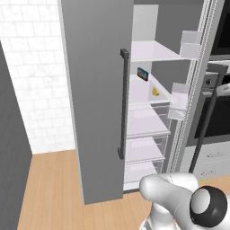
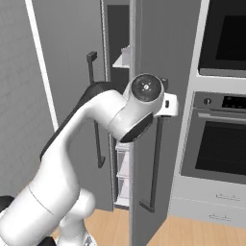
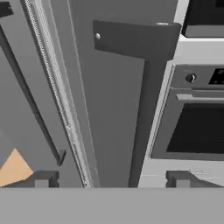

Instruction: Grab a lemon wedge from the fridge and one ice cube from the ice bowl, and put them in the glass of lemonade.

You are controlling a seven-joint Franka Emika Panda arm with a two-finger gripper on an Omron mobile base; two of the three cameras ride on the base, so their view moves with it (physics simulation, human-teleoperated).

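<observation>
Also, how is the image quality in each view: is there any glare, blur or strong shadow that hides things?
Left base view: flat, even light, no glare; the lemon wedge on a shelf of the fridge is tiny and soft-edged. Right base view: clear enough, but the arm's pale body hides much of the opening. Hand view: the door handle is close and slightly soft; the fingertips are dark, with little detail.

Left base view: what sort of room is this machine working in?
A kitchen, most likely. A tall grey two-door fridge stands open, showing white shelves and drawers with a tiny yellow lemon wedge on one shelf, and a black-fronted built-in oven sits in the column beside it.
</observation>
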